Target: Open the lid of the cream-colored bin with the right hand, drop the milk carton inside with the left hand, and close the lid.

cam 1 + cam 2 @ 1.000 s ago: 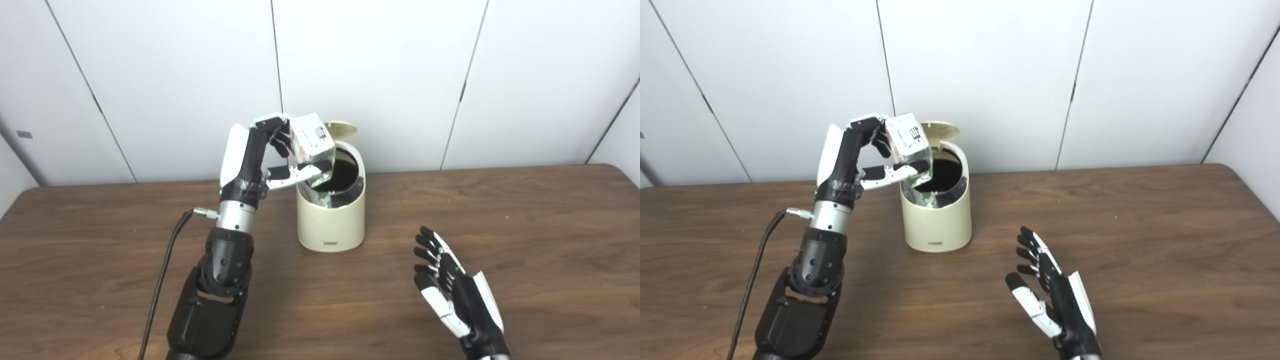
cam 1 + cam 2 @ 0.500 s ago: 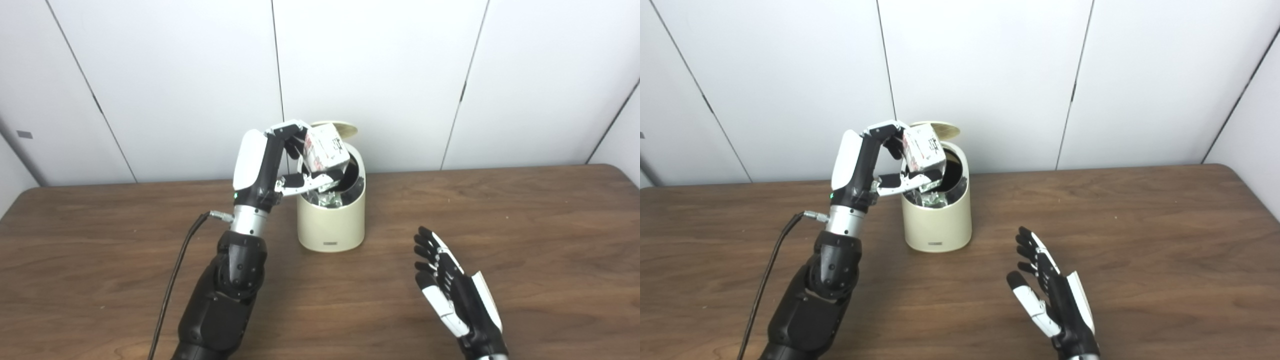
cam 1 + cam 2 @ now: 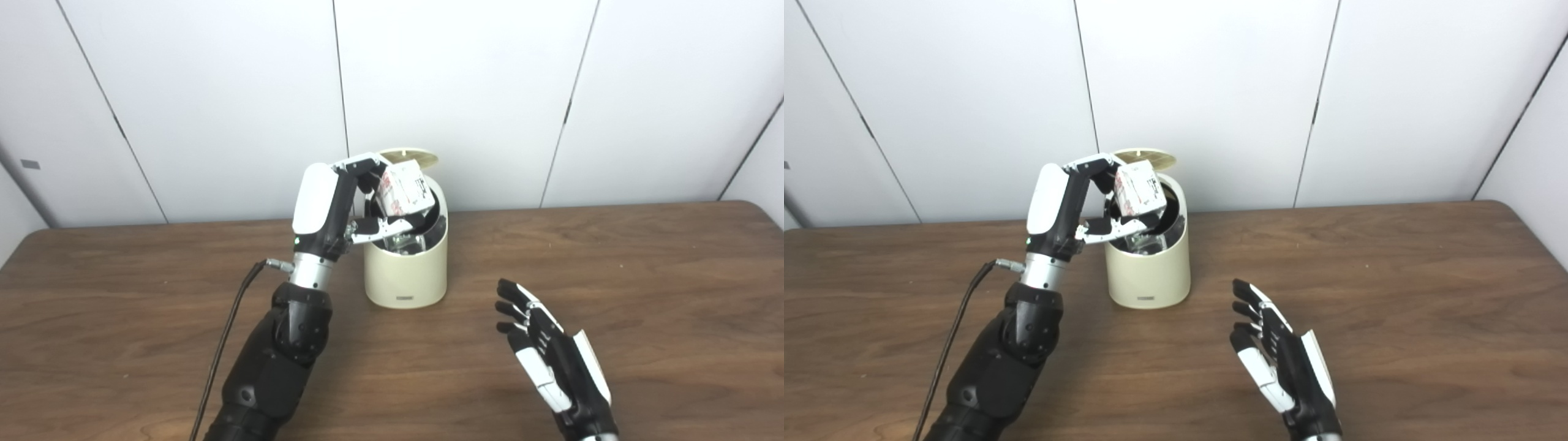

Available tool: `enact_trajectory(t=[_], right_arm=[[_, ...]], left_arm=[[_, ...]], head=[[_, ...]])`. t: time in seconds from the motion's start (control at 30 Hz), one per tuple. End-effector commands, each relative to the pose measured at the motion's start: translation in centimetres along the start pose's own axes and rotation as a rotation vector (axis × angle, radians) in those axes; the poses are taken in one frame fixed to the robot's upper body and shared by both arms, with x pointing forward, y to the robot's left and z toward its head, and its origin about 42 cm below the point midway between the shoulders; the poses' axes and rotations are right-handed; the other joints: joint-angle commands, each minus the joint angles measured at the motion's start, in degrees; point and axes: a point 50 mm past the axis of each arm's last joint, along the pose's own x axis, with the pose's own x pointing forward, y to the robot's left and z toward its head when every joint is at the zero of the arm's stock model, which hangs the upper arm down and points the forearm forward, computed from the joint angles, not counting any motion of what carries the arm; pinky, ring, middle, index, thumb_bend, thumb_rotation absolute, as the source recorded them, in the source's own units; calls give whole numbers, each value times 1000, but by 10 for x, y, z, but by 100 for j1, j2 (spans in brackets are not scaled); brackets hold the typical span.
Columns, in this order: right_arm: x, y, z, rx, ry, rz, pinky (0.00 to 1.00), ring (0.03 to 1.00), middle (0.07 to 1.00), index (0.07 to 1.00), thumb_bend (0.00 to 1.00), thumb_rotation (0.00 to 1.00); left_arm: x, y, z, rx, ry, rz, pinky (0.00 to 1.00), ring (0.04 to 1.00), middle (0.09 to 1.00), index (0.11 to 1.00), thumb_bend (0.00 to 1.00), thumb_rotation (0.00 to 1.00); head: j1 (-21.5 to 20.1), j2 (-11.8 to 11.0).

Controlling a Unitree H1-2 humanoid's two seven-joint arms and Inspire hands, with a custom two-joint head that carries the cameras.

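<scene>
The cream-colored bin (image 3: 405, 269) stands at the back middle of the wooden table, its round lid (image 3: 411, 155) swung up and open behind the mouth. My left hand (image 3: 343, 202) is shut on the white milk carton (image 3: 404, 188) and holds it tilted right over the bin's dark opening, its lower end at the rim. The same carton shows in the right eye view (image 3: 1139, 187). My right hand (image 3: 554, 358) is open and empty, fingers spread, low over the table to the front right of the bin.
A black cable (image 3: 226, 331) runs from my left wrist down to the table's front edge. White wall panels stand close behind the bin. The brown table (image 3: 674, 275) reaches to both sides.
My left hand has carried the carton to the right and down, further over the bin's opening. My right hand has shifted slightly left.
</scene>
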Motion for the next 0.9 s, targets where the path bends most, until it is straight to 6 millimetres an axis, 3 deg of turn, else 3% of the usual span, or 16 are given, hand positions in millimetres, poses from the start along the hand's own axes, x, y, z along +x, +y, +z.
enact_trajectory(t=[0.0, 0.47, 0.77, 0.83, 0.87], right_arm=[[3, 0, 15, 14, -66, 3, 771, 861, 892, 860, 587, 859], [2, -2, 17, 59, -70, 14, 802, 877, 894, 870, 571, 840], [3, -5, 14, 58, -59, 7, 809, 867, 867, 877, 584, 834], [3, -5, 13, 61, -54, 10, 807, 861, 860, 877, 598, 835], [3, -5, 13, 62, -53, 12, 804, 854, 852, 877, 599, 833]], left_arm=[[30, 12, 15, 9, -113, 73, 412, 429, 515, 491, 501, 0], [24, 4, 10, -3, -96, 73, 416, 424, 510, 496, 501, 0], [21, 9, 20, -24, -103, 61, 346, 377, 495, 545, 499, 0], [21, 10, 21, -24, -99, 51, 340, 408, 453, 525, 518, 0], [20, 10, 21, -22, -92, 44, 347, 420, 485, 549, 687, 9]], head=[[4, 2], [51, -2], [76, -4], [80, -9], [78, -11]])
